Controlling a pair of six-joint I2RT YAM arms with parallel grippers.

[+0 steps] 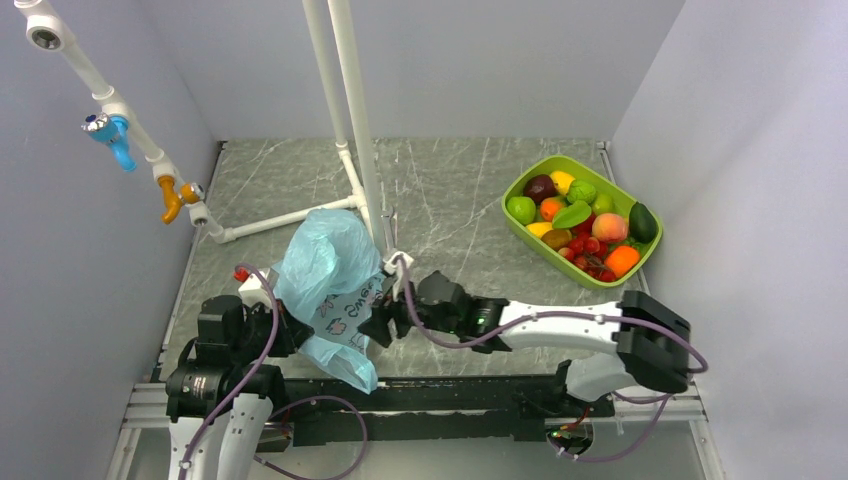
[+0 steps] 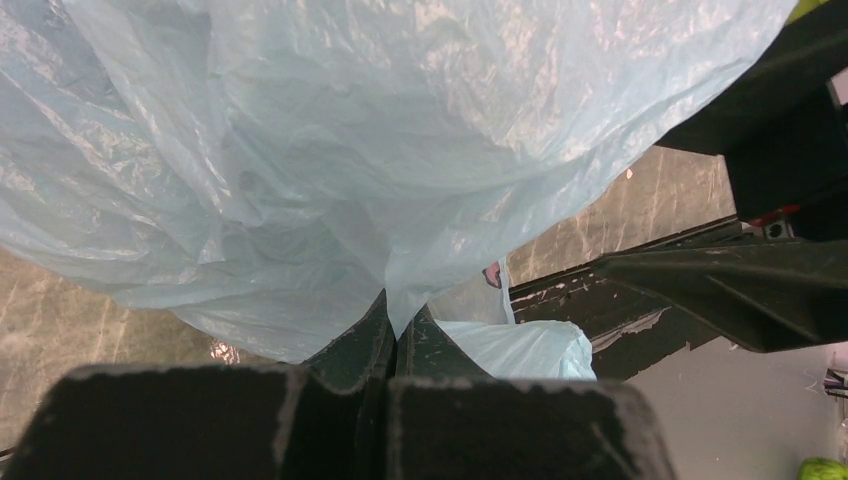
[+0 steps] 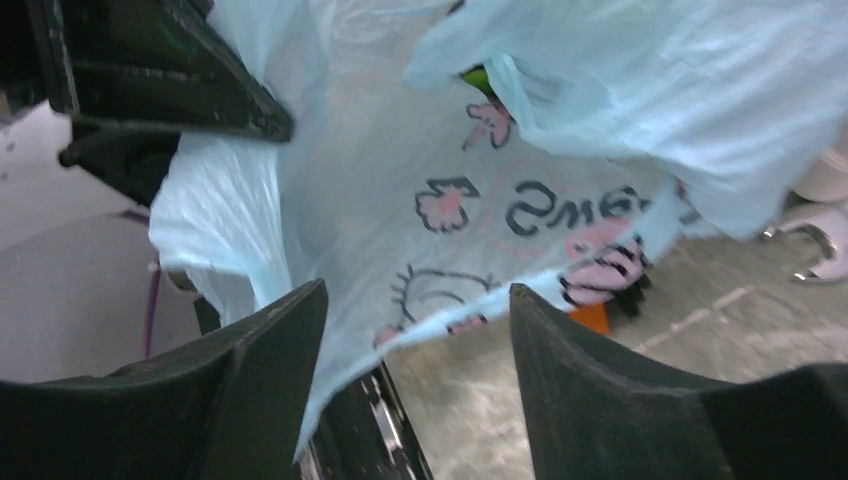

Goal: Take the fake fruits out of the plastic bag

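The light-blue plastic bag hangs above the table's near-left part, its printed side toward the right arm. My left gripper is shut on a pinch of the bag's film; in the top view the bag hides only part of it. My right gripper stands open at the bag's lower edge. The printed film lies between its fingers without being pinched. A sliver of green shows between bag folds. Many fake fruits lie in the lime-green tray.
A white pipe frame stands upright just behind the bag. A slanted pipe with blue and orange taps runs along the left wall. A small orange thing lies on the table under the bag's edge. A green round fruit shows at a corner.
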